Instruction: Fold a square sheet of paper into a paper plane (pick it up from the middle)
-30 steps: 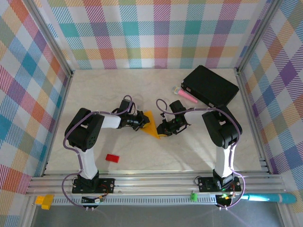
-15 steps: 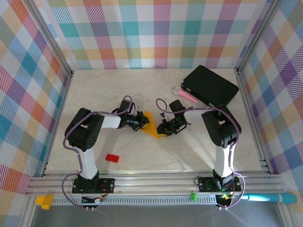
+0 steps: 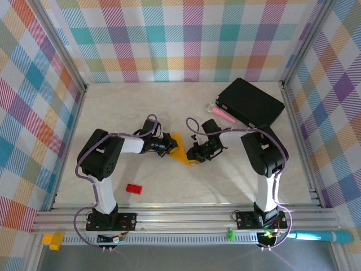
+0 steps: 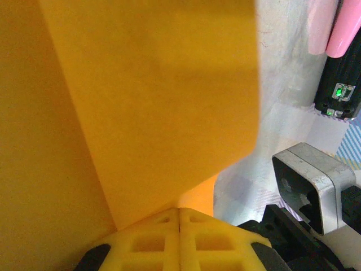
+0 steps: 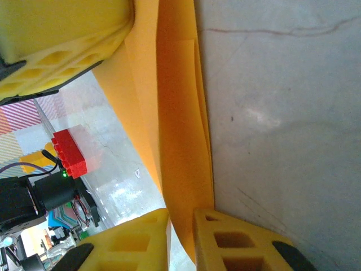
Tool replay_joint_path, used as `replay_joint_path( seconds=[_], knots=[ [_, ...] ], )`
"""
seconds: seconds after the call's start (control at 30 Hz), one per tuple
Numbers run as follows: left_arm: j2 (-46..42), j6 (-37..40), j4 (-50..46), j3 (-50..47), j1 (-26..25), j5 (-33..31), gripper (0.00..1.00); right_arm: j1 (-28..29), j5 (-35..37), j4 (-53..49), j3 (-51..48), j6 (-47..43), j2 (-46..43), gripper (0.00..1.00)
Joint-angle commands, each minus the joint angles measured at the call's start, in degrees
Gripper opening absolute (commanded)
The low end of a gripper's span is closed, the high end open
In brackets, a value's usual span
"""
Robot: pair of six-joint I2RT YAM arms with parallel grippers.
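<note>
The square sheet of paper (image 3: pixel 181 151), orange-yellow and creased into a triangle, rests on the table between my two grippers. My left gripper (image 3: pixel 169 145) is shut on its left side; in the left wrist view the yellow pads (image 4: pixel 179 213) meet with the paper (image 4: pixel 152 101) pinched between them. My right gripper (image 3: pixel 194 155) is at the paper's lower right tip. In the right wrist view its jaws (image 5: pixel 181 226) stand a narrow gap apart, with the folded paper edge (image 5: pixel 180 141) running between them. The left gripper's fingers (image 5: pixel 56 39) show at the top left.
A small red block (image 3: pixel 133 188) lies near the front left, also seen as the red block (image 5: pixel 69 152). A black box (image 3: pixel 251 103) sits at the back right with a pink stick (image 3: pixel 223 114) beside it. Checked walls (image 3: pixel 34 113) enclose the table.
</note>
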Motion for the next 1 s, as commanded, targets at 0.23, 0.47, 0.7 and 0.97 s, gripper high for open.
replay_joint_path(
  seconds=[0.23, 0.47, 0.7, 0.97],
  knots=[
    [1.01, 0.90, -0.91, 1.10, 0.10, 0.21, 0.06, -0.23, -0.16, -3.51, -2.27, 0.40, -1.97, 0.15],
    [1.21, 0.87, -0.63, 1.32, 0.11, 0.76, 0.06, -0.23, 1.63, -3.92, -1.96, 0.41, -0.62, 0.14],
    [1.18, 0.94, -0.72, 1.52, 0.10, 1.35, 0.06, -0.24, 6.56, -7.03, 0.53, 0.12, -6.63, 0.25],
    [1.06, 0.96, -1.07, 1.72, 0.10, 1.33, 0.06, 1.01, 9.19, -5.62, 4.42, 1.06, -7.22, 0.25]
  ],
)
